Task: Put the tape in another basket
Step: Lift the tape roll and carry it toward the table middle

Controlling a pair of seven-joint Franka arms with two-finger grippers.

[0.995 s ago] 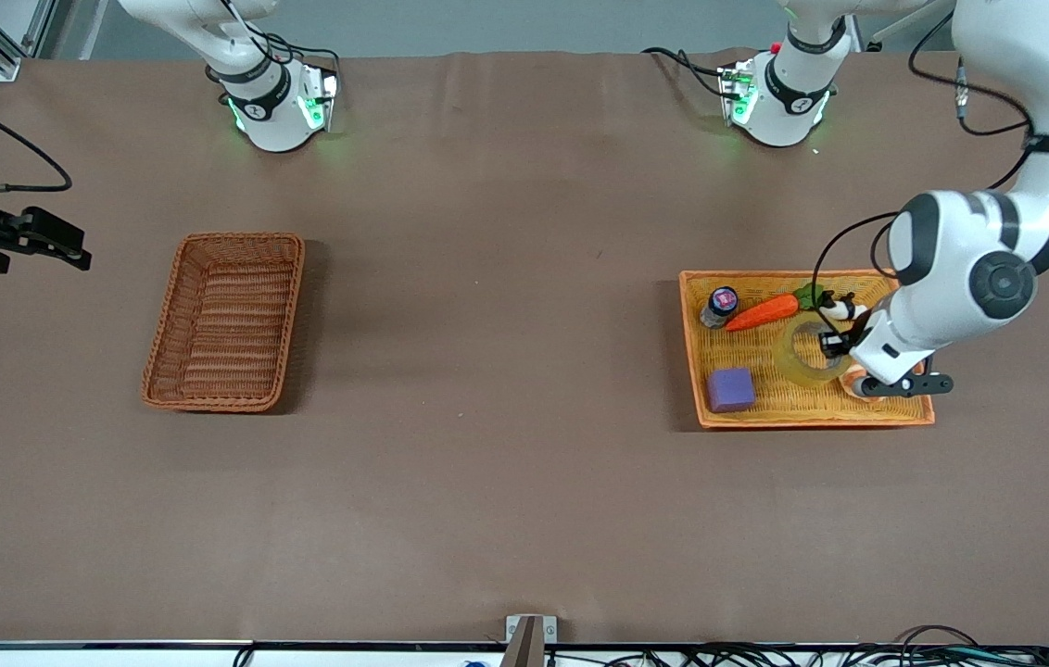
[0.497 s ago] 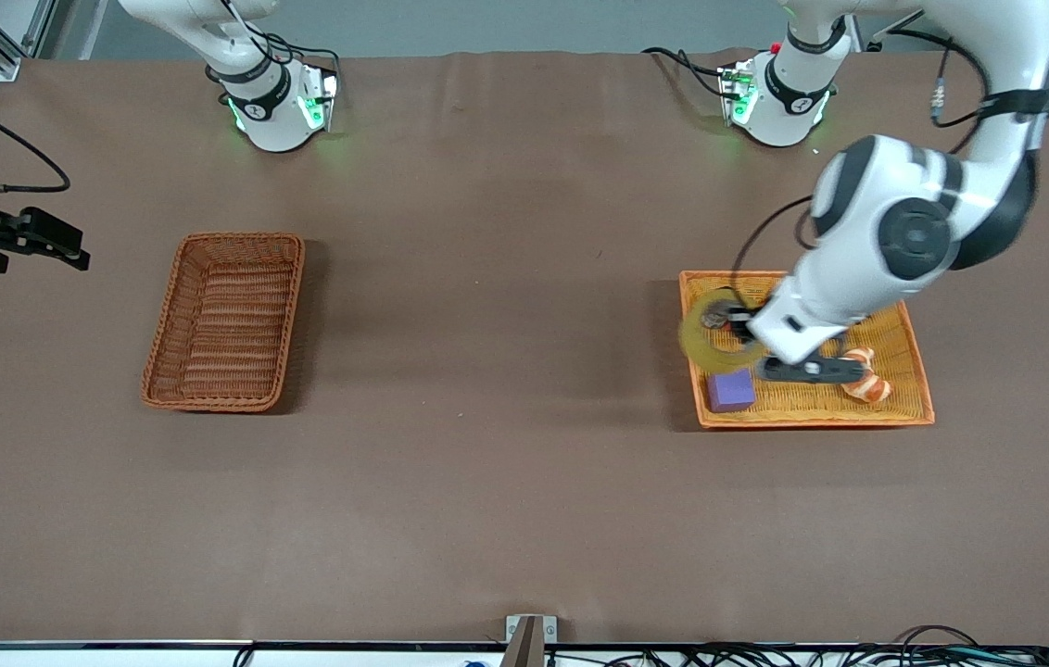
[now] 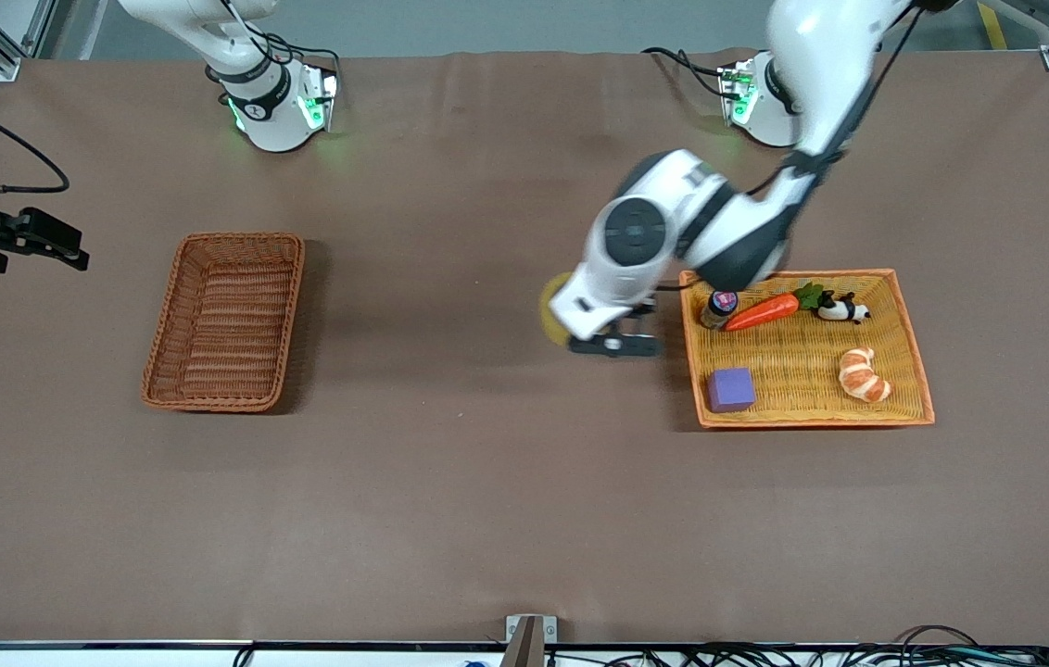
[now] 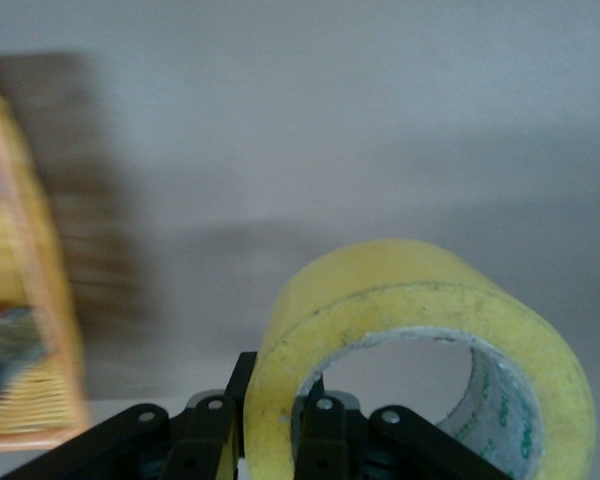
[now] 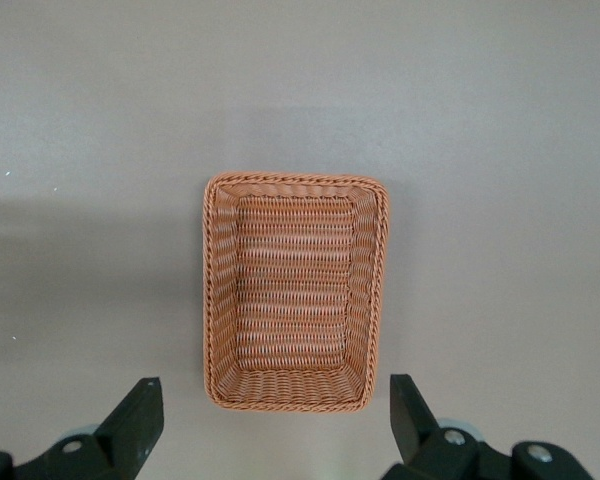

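My left gripper (image 3: 573, 326) is shut on the tape (image 3: 550, 310), a yellowish ring with a grey core. It holds the tape over bare table just past the orange basket's rim, toward the right arm's end. In the left wrist view the tape (image 4: 420, 340) stands on edge, its wall pinched between the black fingers (image 4: 212, 432) of the left gripper (image 4: 275, 405). The reddish-brown basket (image 3: 226, 320) lies empty toward the right arm's end and also shows in the right wrist view (image 5: 296, 290). My right gripper (image 5: 275, 415) is open and empty, waiting high up at the table's edge (image 3: 52, 243).
The wider orange-yellow basket (image 3: 802, 389) holds a purple block (image 3: 730, 389), a croissant (image 3: 863, 373), a carrot (image 3: 763, 312), a small bottle (image 3: 719, 307) and a panda figure (image 3: 841, 309). Its rim shows in the left wrist view (image 4: 30, 300). Brown cloth covers the table.
My left gripper has lifted the tape out of the orange-yellow basket and carried it past the rim toward the right arm's end. The right arm has not moved.
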